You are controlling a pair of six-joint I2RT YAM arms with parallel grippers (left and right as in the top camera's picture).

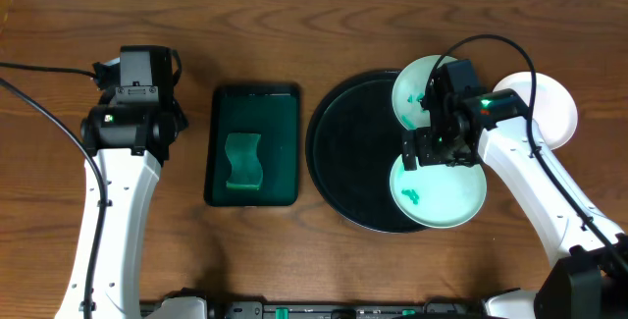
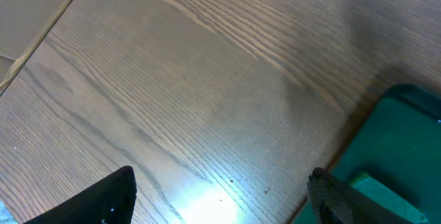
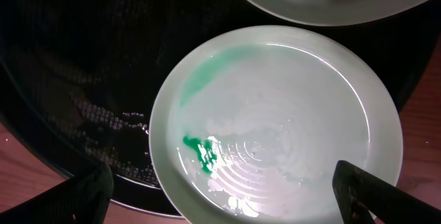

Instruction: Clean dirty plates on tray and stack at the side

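Green sponge tray (image 1: 253,108) beside black tray (image 1: 353,152) | left gripper (image 2: 220,200) spread — right gripper (image 3: 231,196) spread over smeared plate (image 3: 275,114)

This is looking like a robotics lab bench. A white left arm (image 1: 110,196) and right arm (image 1: 538,177) are reaching over a wood-grain table (image 1: 294,260), black cables (image 1: 496,36) trailing.

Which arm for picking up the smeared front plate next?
Right. The right gripper, open, hangs directly over that plate on the black tray. The left gripper, also open, is over the table beyond the green tray.
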